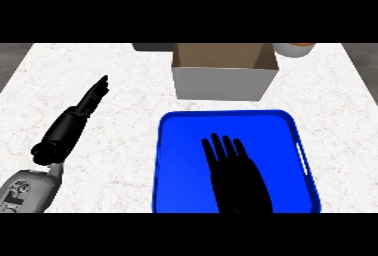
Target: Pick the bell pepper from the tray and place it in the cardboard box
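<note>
The blue tray (167,150) lies on the counter's near middle. My right hand (238,176) stretches flat over the tray's floor, fingers straight and pointing away from me, open. No bell pepper shows anywhere; the hand hides part of the tray's floor. The cardboard box (223,83) stands open-topped just behind the tray, and what I can see of its inside holds nothing. My left hand (80,114) rests on the counter at the left, fingers straight and pointing up and to the right, apart from the tray.
A white cup-like thing with an orange top (296,49) sits at the back right beside the box. A dark object (151,46) shows at the back, left of the box. Bare marble counter (332,100) lies at both sides.
</note>
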{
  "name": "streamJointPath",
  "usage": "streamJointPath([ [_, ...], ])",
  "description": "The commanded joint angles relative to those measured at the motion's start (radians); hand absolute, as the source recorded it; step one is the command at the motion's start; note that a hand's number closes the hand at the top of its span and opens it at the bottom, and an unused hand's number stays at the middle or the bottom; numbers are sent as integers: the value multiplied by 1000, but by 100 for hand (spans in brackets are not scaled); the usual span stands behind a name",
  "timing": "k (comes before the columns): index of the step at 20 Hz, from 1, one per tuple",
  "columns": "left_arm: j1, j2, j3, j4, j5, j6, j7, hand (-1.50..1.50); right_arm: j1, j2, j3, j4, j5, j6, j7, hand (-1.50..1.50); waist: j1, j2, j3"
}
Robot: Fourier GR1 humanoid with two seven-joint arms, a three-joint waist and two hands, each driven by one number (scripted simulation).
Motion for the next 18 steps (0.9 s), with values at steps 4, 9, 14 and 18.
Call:
streamJointPath([
  [4, 17, -28, -20, -58, -33, 12, 42, 0, -5, 119, 9, 107, 86, 88, 166, -150, 0, -2, 2],
  [9, 43, -24, 0, -35, -37, -13, 7, 0, 22, 87, -57, 120, 115, 142, 95, -150, -6, 0, 2],
  [14, 2, -38, 34, 15, -35, -23, -1, 0, 49, 144, -63, 152, 174, 172, 95, -150, -11, 2, 1],
  [18, 13, -27, 66, -21, -33, -65, 10, 0, 94, 130, -104, 228, 242, 74, -68, -150, -3, 2, 2],
])
